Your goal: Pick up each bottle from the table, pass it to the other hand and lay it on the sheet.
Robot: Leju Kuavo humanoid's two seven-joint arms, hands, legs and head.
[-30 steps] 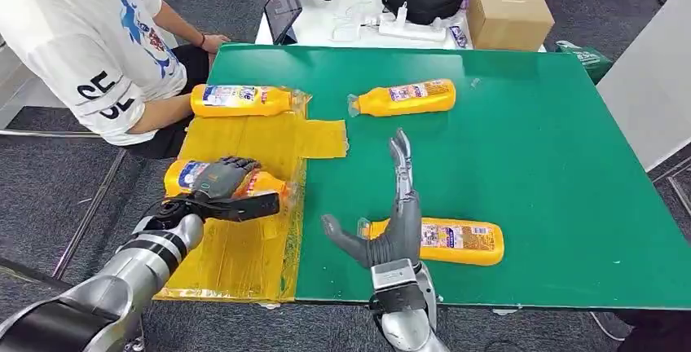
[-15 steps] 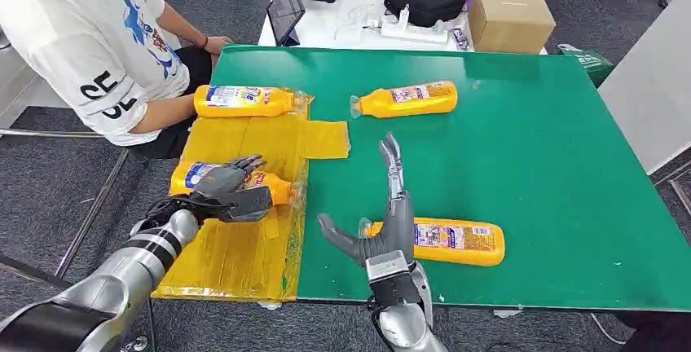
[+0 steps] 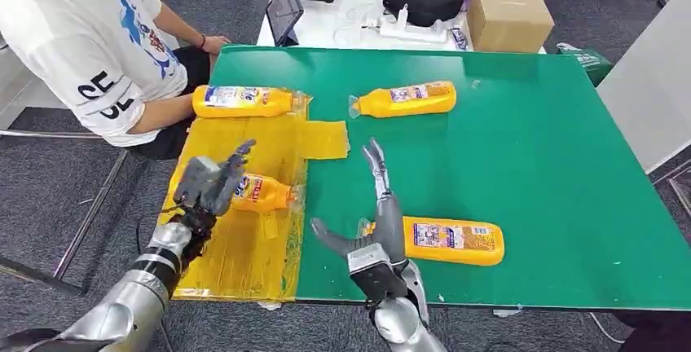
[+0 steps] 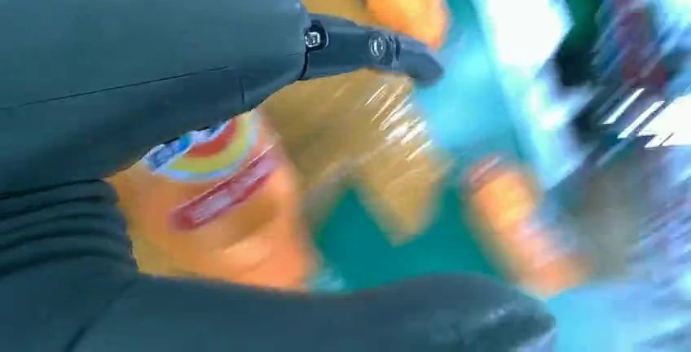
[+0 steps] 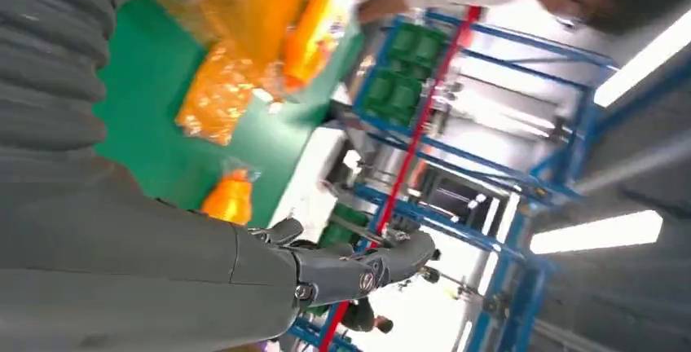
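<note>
My left hand (image 3: 210,185) hovers over the yellow sheet (image 3: 244,246) at the bench's (image 3: 530,173) left edge, fingers spread, holding nothing; a bottle (image 3: 262,193) lies on the sheet just beside it. A second bottle (image 3: 242,101) lies at the sheet's far end, near a seated person (image 3: 81,42). My right hand (image 3: 375,222) is open over bare green. Four bottles (image 3: 403,99) (image 3: 452,240) lie on the bench. Labels unreadable.
</note>
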